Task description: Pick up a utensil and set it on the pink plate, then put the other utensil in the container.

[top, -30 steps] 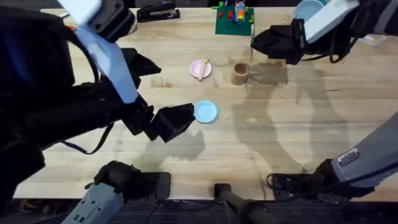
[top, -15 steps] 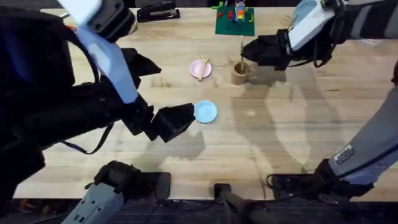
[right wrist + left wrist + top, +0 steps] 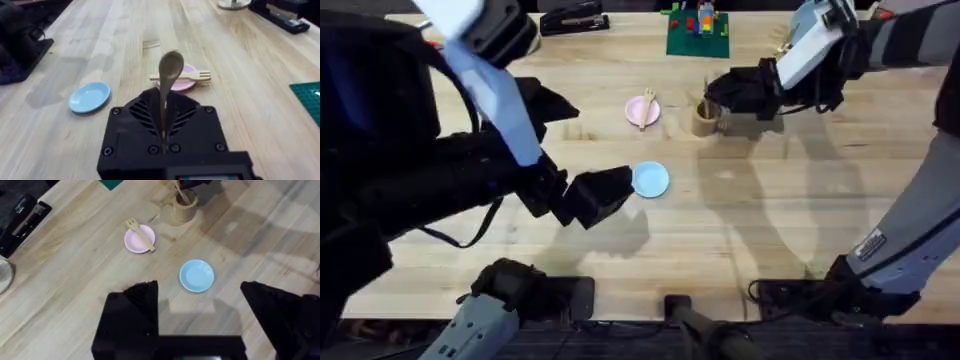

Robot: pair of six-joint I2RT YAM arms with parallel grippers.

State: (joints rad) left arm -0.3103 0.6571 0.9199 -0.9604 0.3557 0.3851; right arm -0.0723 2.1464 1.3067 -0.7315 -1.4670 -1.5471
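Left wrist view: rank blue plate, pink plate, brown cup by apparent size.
1. blue plate, nearest the camera, so partly perspective.
2. pink plate.
3. brown cup, farthest away, so true ranking unsure.

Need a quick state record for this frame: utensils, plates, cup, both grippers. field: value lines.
fork: lying across the pink plate
pink plate: on the table, beside the cup
spoon: held upright in the right gripper, bowl end away from the fingers, at the cup
cup: upright, tan
blue plate: bare, nearer the arms' bases than the pink plate
right gripper: shut on spoon, over the cup
left gripper: open, holding nothing, hovering near the blue plate
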